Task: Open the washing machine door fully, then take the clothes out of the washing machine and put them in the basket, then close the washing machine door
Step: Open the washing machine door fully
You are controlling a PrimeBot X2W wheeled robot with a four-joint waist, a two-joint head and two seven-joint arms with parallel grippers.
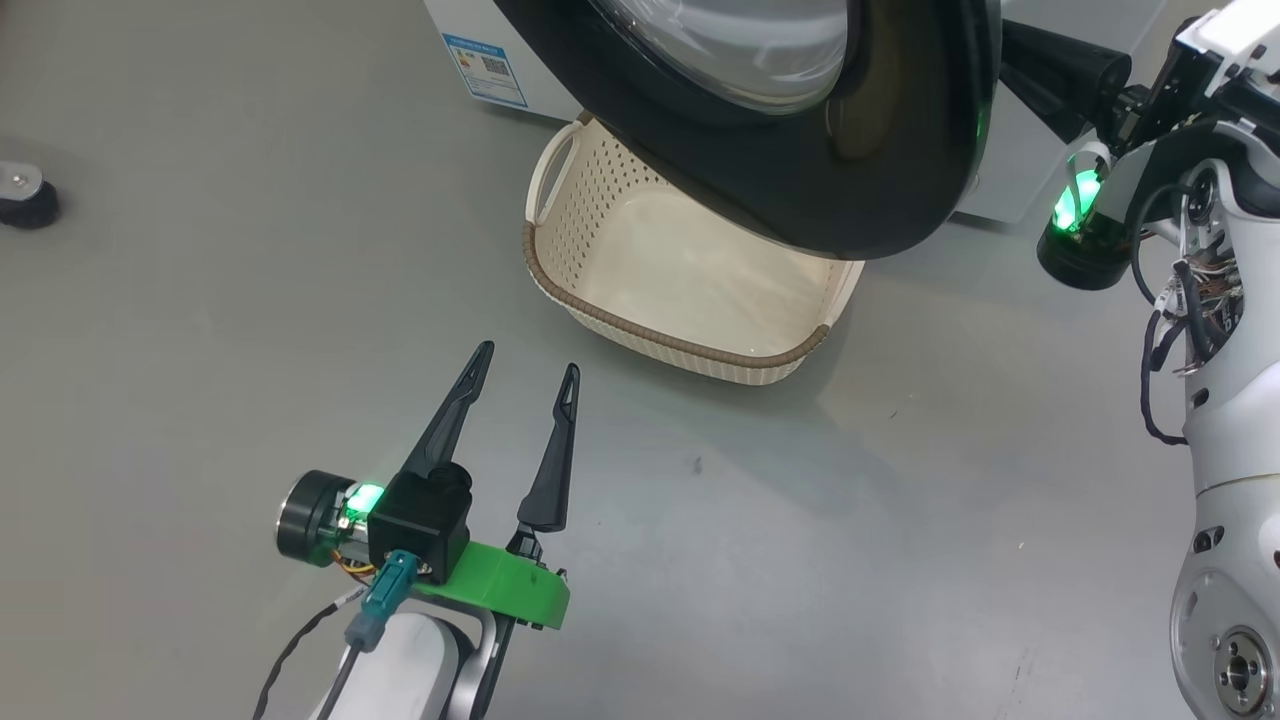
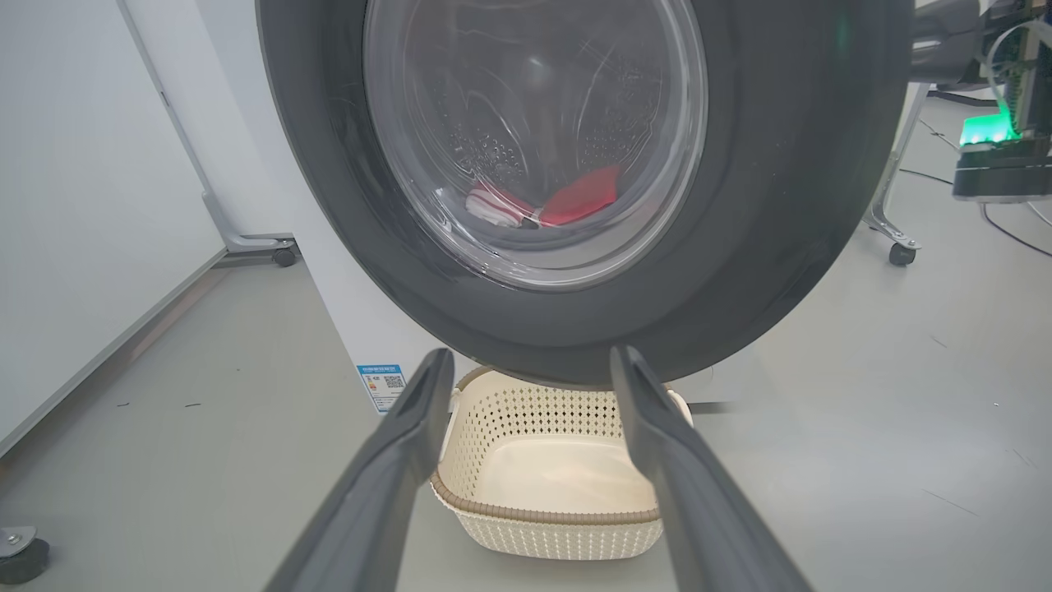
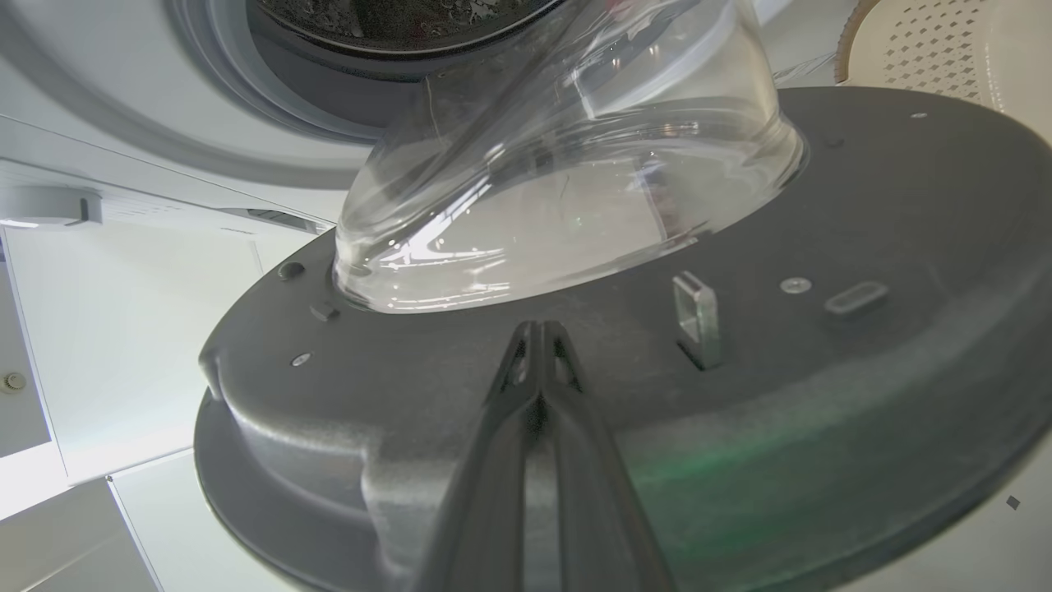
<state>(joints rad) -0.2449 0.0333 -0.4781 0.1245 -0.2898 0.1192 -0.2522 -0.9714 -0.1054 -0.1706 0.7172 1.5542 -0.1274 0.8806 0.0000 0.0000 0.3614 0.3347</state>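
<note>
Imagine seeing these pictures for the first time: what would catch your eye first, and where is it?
The washing machine door, a huge glossy black ring around bulging glass, looms partly open above the empty cream basket. Through its glass, the left wrist view shows the clothes, bright red, lying low inside. The right gripper, shut, sits at the door's grey inner side.

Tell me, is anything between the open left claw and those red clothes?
Yes. The door hangs between the left gripper and the clothes, which show through its glass. It also overhangs part of the basket.
</note>
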